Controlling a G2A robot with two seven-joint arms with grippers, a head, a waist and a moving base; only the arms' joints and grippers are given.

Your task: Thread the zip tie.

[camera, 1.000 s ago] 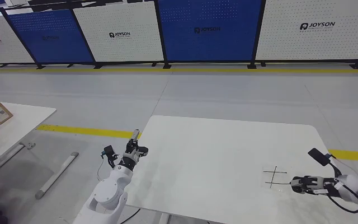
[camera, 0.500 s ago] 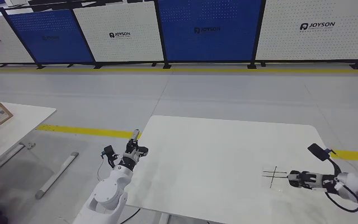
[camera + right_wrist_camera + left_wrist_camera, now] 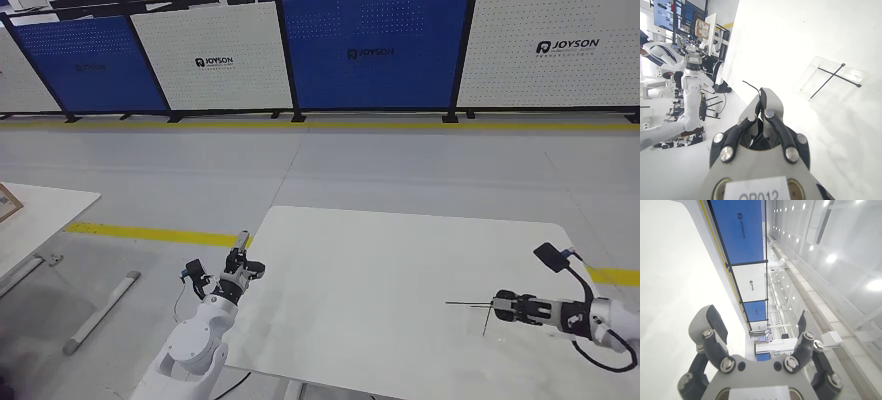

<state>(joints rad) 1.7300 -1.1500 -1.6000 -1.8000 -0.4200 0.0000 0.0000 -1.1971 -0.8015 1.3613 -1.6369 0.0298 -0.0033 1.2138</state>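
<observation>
My right gripper [image 3: 497, 303] hovers over the right part of the white table [image 3: 380, 270]. It is shut on a thin black zip tie [image 3: 468, 303] whose free end sticks out to the left. In the right wrist view the tie [image 3: 751, 85] curls out from between the closed fingertips of that gripper [image 3: 761, 93]. Two more black zip ties [image 3: 832, 75] lie crossed on the table, and one of them [image 3: 486, 322] lies just below the held tie in the top view. My left gripper [image 3: 238, 262] stands at the table's left edge, open and empty [image 3: 761, 317].
The crossed ties rest on a flat clear plastic bag [image 3: 810, 87]. A second white table [image 3: 40, 215] stands off to the far left across the floor. Blue and white pegboard panels [image 3: 370, 55] line the back.
My right gripper has moved left and up, carrying one zip tie with it. The left arm has stayed still.
</observation>
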